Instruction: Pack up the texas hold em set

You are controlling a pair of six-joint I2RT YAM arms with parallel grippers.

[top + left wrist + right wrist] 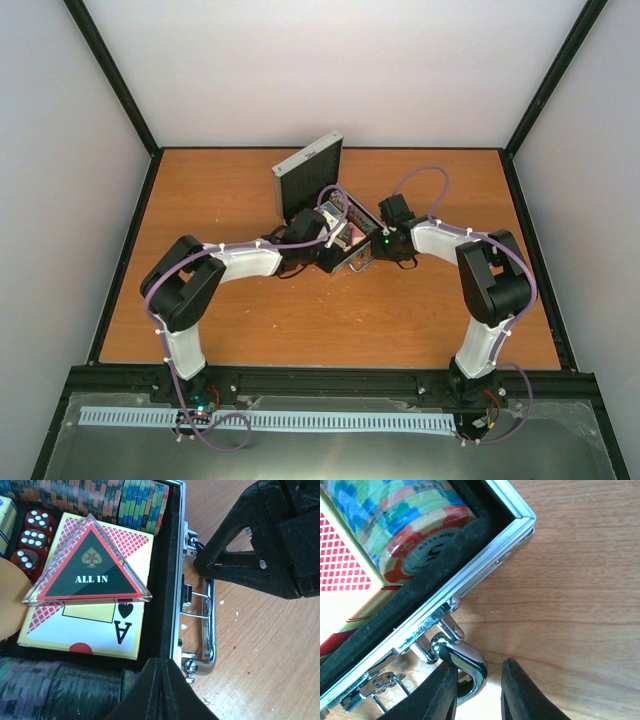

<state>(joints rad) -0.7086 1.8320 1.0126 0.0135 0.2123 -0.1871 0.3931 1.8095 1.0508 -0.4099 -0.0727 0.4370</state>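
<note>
The silver aluminium case stands open on the table with its lid (308,180) upright. In the left wrist view its black-lined tray (176,580) holds rows of multicoloured poker chips (100,500), a card box (95,625), a dark triangular "ALL IN" token (90,570) lying on that box, red dice (35,540) and an orange disc (10,595). My left gripper (165,680) is shut and empty over the tray's front rim. My right gripper (477,690) is open, its fingers straddling one end of the metal handle (465,660). The left finger touches the handle.
One of the right gripper's fingers (225,570) shows in the left wrist view beside the handle (211,630) and the latch. Both arms meet at the case near the table's middle (345,262). White walls enclose the wooden table (250,320).
</note>
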